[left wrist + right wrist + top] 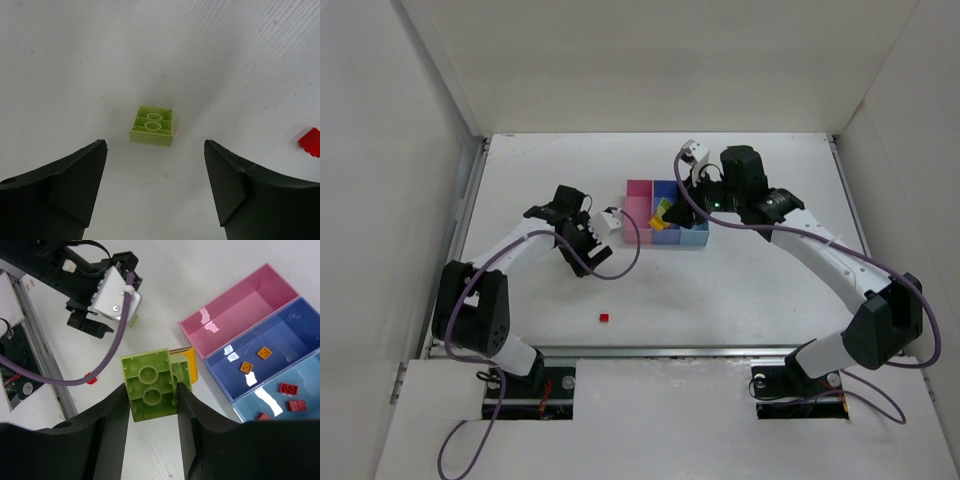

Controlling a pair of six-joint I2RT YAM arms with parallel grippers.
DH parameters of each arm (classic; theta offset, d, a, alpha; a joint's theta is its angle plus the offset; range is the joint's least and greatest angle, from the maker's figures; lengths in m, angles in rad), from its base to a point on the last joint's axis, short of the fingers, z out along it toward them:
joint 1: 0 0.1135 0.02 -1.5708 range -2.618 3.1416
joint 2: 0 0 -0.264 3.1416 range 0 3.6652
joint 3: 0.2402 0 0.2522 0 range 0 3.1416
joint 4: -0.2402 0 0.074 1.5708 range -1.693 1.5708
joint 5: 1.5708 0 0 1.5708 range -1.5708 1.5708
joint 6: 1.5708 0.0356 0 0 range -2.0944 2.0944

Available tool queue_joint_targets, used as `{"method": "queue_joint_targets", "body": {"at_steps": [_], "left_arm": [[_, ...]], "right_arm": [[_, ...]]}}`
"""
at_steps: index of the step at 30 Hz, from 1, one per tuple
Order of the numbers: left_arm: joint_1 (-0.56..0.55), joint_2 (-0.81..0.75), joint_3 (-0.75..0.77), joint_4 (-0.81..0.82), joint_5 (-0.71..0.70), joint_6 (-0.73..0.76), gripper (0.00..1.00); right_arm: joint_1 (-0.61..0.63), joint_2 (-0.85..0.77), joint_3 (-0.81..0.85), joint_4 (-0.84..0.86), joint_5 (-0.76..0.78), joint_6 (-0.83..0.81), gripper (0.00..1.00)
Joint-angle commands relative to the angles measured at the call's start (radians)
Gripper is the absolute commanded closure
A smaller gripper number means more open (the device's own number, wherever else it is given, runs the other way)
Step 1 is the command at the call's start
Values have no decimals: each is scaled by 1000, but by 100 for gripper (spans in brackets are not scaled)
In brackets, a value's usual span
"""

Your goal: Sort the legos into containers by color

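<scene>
Overhead, the left gripper (155, 149) hangs over the white table (740, 290) just left of the tray (250, 326), its jaws spread wide and holding nothing. In its wrist view a lime brick (151, 125) lies upside down on the table at mid-frame, its hollow underside with two round tubes facing up, clear of both dark fingers (75, 180). A red piece (310, 142) is cut off by the right edge of that frame. The right gripper (152, 390) is clenched on a lime-and-yellow clump (147, 375): a lime brick seen from below, pinched between the two fingers, with a yellow brick stuck to it on the far side. From above, that clump sits over the middle of the tray, though whether it is inside a bin I cannot tell. In the right wrist view the tray fills the right side of the frame. The pink bin (245, 310) holds nothing, the blue-violet bin (285, 332) holds two orange bricks (264, 353), and the light blue bin (310, 375) holds several red bricks (287, 388). A lone red brick (604, 318) lies on the table at lower centre of the top view, well apart from the tray.
</scene>
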State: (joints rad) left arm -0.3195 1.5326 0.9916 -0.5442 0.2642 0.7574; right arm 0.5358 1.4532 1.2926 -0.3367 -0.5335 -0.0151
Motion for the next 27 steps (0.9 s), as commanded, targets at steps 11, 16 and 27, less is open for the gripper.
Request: {"method": "queue_joint_targets", "body": {"at_steps": [11,16,27], "left_arm": [[-4,-313,286,68,198,42,0],[-4,-312,340,258,332,-307,0],[-166,-455,68,489,235,-104,0]], "right_arm": [[-16,-4,88,16,-19,-22,100],[-16,-4,109,16,-29,-31,100],[-34,16,148,103,49,297,100]]}}
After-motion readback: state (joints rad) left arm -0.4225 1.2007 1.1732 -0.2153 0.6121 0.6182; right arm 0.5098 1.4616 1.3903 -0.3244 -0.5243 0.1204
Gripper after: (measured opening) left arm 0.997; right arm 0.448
